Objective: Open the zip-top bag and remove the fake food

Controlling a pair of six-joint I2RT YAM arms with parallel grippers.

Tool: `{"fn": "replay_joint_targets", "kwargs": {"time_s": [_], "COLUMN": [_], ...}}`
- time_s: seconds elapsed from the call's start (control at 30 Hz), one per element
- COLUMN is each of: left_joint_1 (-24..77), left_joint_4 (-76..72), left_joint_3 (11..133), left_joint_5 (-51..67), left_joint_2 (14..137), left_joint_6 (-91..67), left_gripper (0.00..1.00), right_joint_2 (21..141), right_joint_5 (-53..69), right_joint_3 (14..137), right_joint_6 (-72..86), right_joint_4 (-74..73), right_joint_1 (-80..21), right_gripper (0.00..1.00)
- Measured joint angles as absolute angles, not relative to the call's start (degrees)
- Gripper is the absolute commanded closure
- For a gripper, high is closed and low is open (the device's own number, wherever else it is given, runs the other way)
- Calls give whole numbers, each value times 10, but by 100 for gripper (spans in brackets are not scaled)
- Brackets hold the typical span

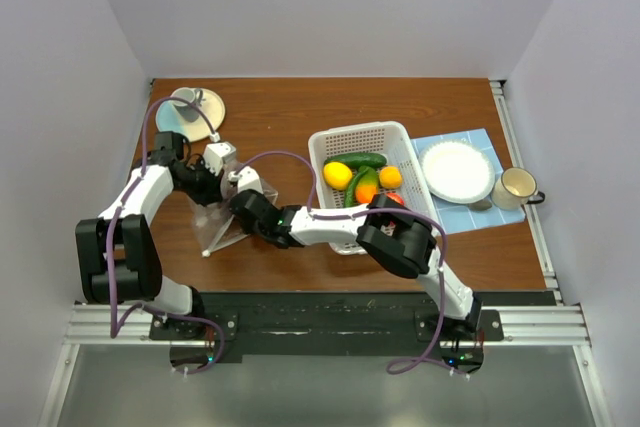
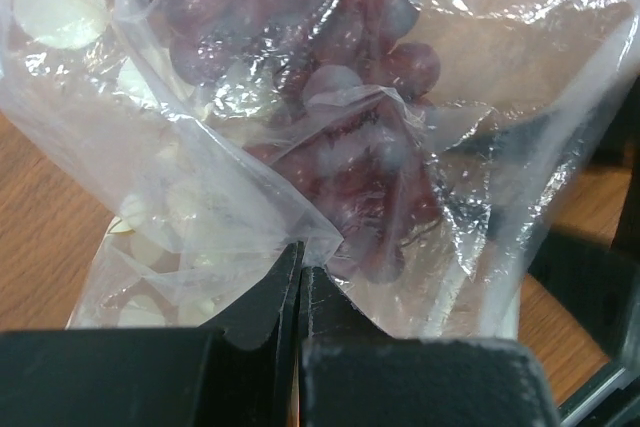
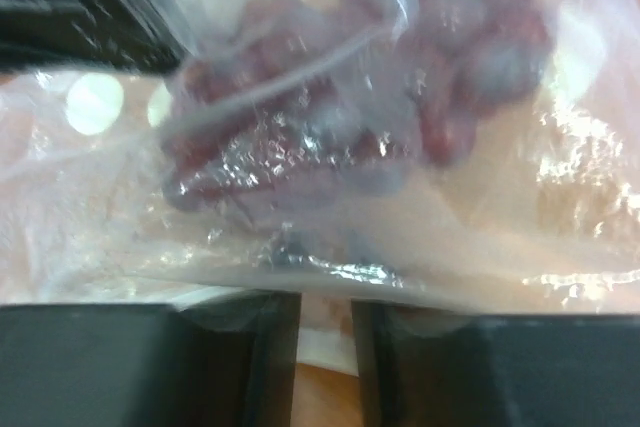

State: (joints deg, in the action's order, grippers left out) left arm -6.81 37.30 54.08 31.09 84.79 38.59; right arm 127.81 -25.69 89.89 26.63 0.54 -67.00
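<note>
The zip-top bag [image 1: 218,227] lies left of centre, clear with pale dots, and both grippers meet at its top. Purple grapes [image 2: 340,147] [image 3: 300,137] of the fake food are inside it. My left gripper [image 1: 236,187] [image 2: 300,259] is shut on a fold of the bag's film. My right gripper [image 1: 244,205] [image 3: 325,312] faces it from the other side. Its jaws stand a narrow gap apart, with the bag's edge lying across their tips. A lemon [image 1: 338,175], a cucumber [image 1: 361,160] and an orange [image 1: 366,192] lie in the white basket [image 1: 360,132].
Right of the basket, a white plate [image 1: 457,169] rests on a blue mat [image 1: 482,215], with a mug [image 1: 516,187] beside it. A pale dish holding a cup [image 1: 190,110] stands at the back left. White walls close the table on three sides.
</note>
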Motion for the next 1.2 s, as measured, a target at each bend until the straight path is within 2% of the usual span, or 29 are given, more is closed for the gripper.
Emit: {"fn": "replay_joint_targets", "kwargs": {"time_s": [0.1, 0.2, 0.77, 1.13, 1.2], "left_joint_1": [-68, -68, -68, -68, -68], "left_joint_4": [374, 374, 372, 363, 361], "left_joint_3": [541, 541, 535, 521, 521], "left_joint_5": [311, 311, 311, 310, 308], "left_joint_2": [847, 847, 847, 847, 847], "left_joint_6": [386, 386, 386, 387, 386], "left_gripper": [100, 100, 100, 100, 100], "right_joint_2": [1278, 1278, 1278, 1278, 1278], "right_joint_5": [-239, -226, -183, -183, -183], "right_joint_3": [899, 903, 914, 940, 945], "right_joint_6": [263, 264, 271, 286, 289], "right_joint_4": [18, 20, 31, 30, 29], "right_joint_1": [-666, -664, -664, -655, -652], "right_gripper": [43, 41, 45, 67, 73]}}
